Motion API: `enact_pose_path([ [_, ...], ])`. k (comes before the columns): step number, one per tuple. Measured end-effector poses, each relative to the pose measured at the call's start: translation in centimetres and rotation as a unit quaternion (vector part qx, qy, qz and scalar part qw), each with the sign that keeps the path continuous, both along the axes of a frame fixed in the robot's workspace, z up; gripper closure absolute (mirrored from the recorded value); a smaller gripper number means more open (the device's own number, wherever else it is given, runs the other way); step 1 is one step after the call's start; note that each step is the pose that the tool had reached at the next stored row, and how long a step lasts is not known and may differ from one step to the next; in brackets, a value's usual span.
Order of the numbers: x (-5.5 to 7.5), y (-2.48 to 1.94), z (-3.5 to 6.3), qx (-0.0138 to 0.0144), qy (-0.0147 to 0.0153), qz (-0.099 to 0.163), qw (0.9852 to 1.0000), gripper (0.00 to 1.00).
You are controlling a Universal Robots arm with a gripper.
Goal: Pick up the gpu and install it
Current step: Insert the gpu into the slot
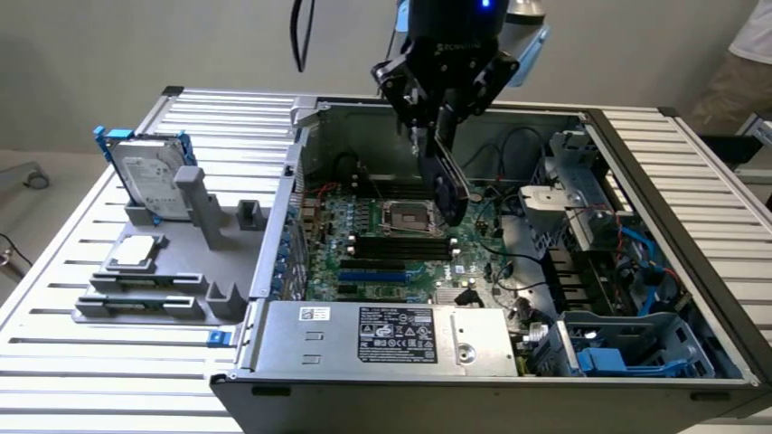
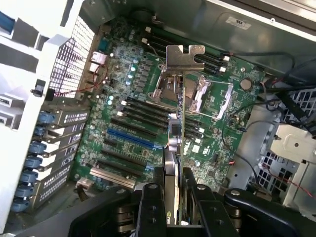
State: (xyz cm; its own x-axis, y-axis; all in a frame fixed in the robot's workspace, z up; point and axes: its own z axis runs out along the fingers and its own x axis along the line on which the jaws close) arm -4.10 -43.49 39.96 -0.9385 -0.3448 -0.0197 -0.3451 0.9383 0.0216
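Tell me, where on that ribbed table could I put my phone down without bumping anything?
Bare table lies between the grey holder tray and the near edge, and to the exterior view's right of the computer case. Inside the case is crowded: the end effector holds the gpu over the motherboard.

Pale wall (image 1: pixel 181 45) behind ribbed metal table (image 1: pixel 97 362); floor (image 1: pixel 42 212) perhaps concrete.

No text I can read. On power supply (image 1: pixel 302 348), black label (image 1: pixel 404 333): white print, symbols, too fine. On hard drive (image 1: pixel 155 146), sticker (image 1: pixel 145 176): can't make out. Faint lettering on hand (image 1: pixel 438 127) body, illegible to me.
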Motion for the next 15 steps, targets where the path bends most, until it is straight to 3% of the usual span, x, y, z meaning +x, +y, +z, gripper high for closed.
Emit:
enact_pose_path([
  [4, 0.0, 0.0, -0.24, 0.0, -0.0016, 0.036, 0.9994, 0.74],
  [8, 0.0, 0.0, -0.52, 0.0001, -0.0025, 0.073, 0.9974, 0.74],
  [12, 0.0, 0.0, -0.91, 0.0001, -0.0034, 0.109, 0.9941, 0.74],
  [15, 0.0, 0.0, -1.28, 0.0001, -0.004, 0.136, 0.9907, 0.74],
])
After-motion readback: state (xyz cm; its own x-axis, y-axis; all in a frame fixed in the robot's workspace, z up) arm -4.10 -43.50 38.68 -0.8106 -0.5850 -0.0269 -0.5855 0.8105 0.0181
